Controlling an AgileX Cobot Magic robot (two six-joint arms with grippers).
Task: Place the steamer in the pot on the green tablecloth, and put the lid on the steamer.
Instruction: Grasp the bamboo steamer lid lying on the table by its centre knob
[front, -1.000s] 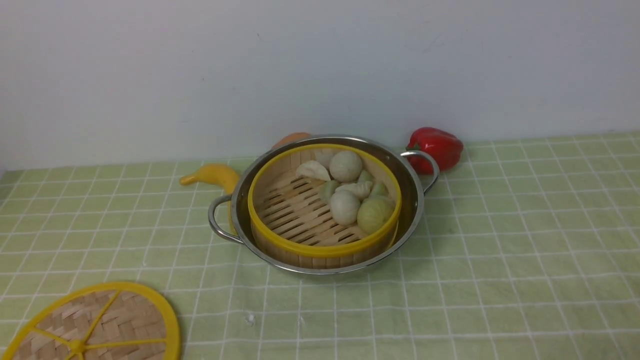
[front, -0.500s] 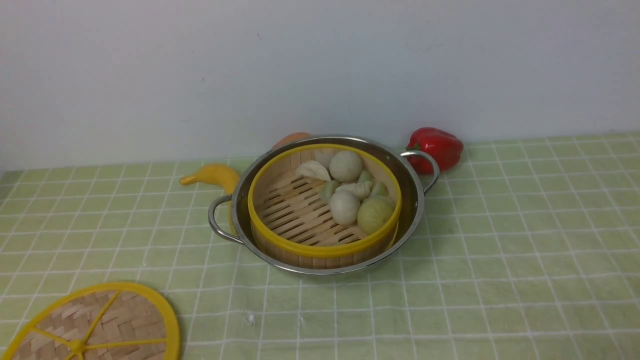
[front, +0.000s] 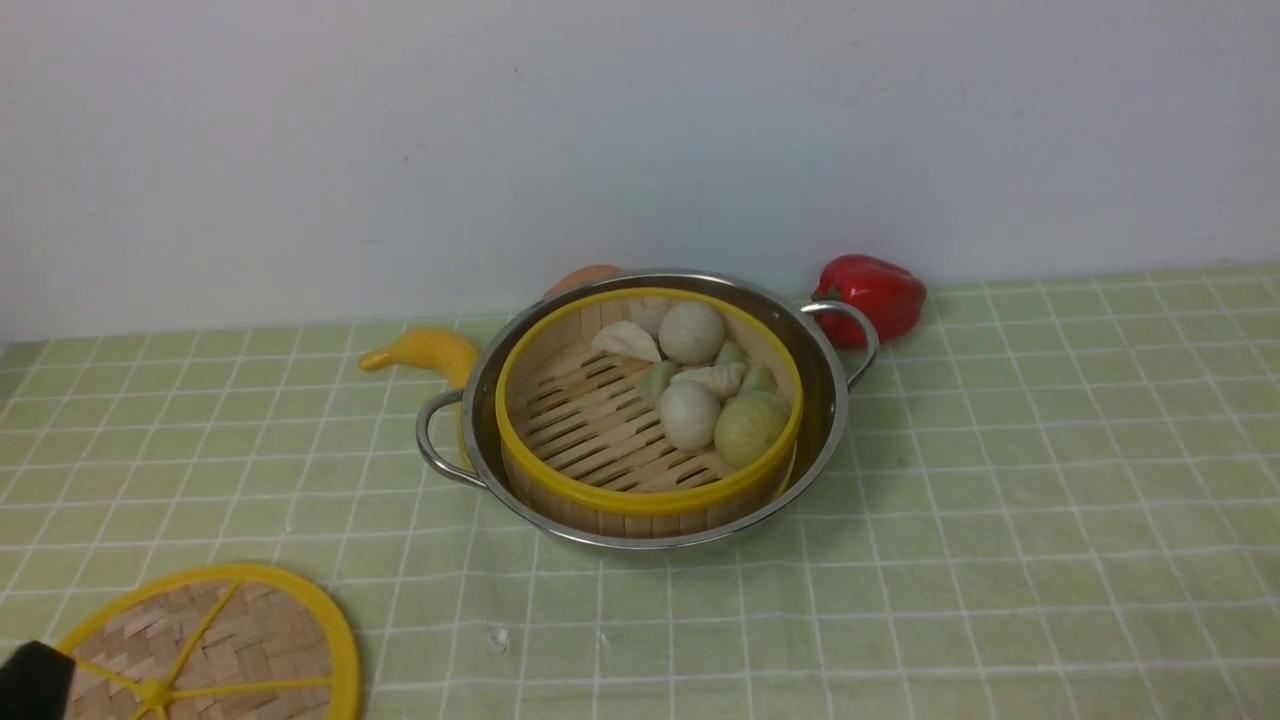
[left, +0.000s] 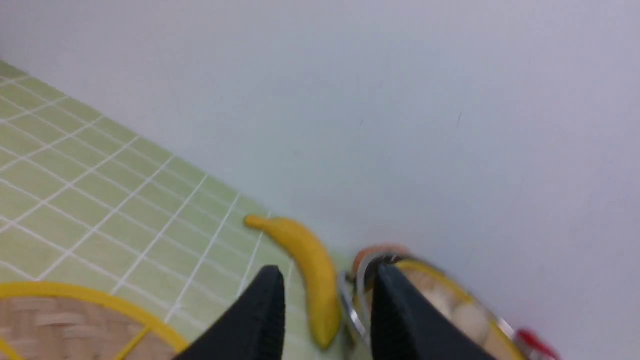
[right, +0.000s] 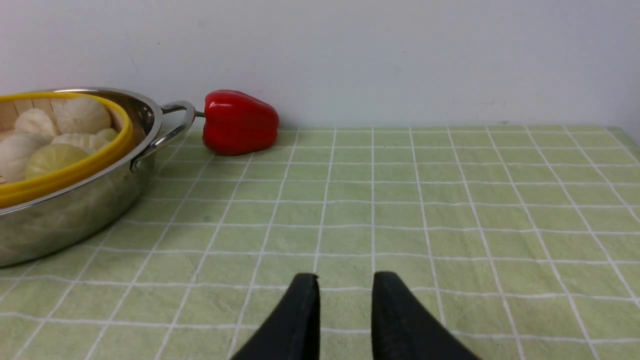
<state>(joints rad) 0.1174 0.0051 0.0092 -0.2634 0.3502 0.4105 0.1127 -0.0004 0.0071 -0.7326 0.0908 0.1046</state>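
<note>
**A:** The left gripper (left: 327, 270) is spread and empty, near the lid (front: 215, 650). The right gripper (right: 346, 277) is parted too, holding nothing, right of the pot (front: 830, 400).

**B:** And the steamer (front: 590, 420)?

**A:** It sits inside the pot on the green tablecloth (front: 1000, 500). The lid lies flat, well left of the pot.

**B:** Then I'd pinch the lid's thick rim, lift it level and centre it over the pot before lowering.

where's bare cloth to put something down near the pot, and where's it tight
Biggest bare patch: the green tablecloth right of the pot, in front of the red pepper. Another strip runs in front of the pot, right of the lid. Crowded: behind the pot, where the banana and pepper sit by its handles near the wall.
</note>
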